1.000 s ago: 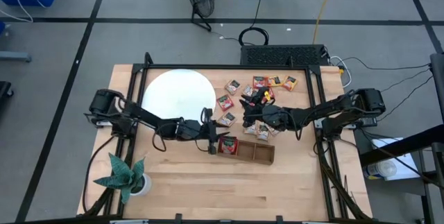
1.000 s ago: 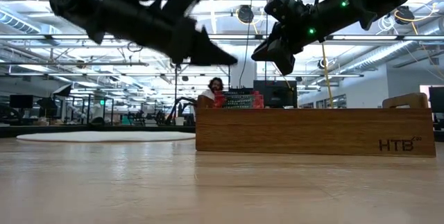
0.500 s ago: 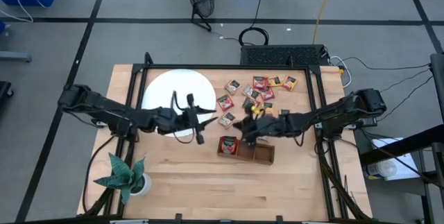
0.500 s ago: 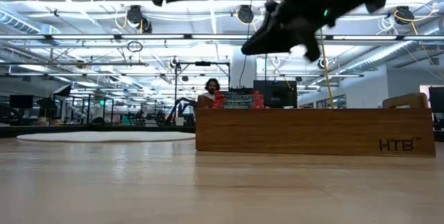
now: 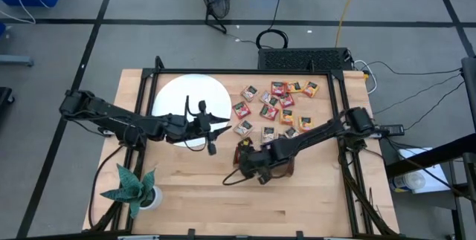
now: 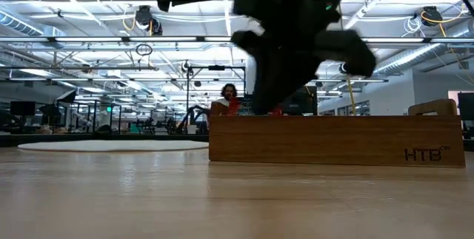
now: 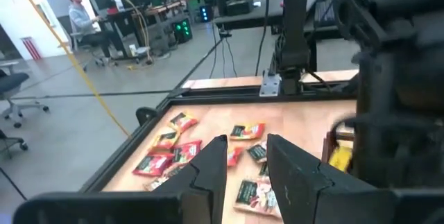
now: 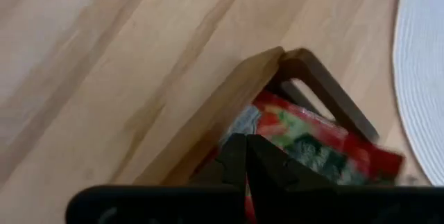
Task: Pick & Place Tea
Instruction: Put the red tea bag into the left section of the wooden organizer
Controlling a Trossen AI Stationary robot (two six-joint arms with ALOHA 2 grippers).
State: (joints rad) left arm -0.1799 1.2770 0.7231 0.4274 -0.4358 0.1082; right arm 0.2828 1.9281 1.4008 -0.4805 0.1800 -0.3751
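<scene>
Loose tea sachets (image 5: 277,106) lay scattered near the table's far edge; a red sachet (image 8: 316,141) sat in the wooden tray's (image 5: 286,168) end compartment. Over that end hung the right gripper (image 8: 245,156), fingers pressed together. The left gripper (image 7: 244,156), partly spread and empty, hovered at the white disc's (image 5: 178,95) near rim.

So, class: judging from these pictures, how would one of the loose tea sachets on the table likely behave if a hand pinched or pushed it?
A tea sachet lies flat and thin on the table, so it is probably light and would slide rather than roll. Its wrapper looks glossy in the left wrist view, perhaps slippery. The red sachet in the wooden tray sits tilted, suggesting it is somewhat flexible.
</scene>
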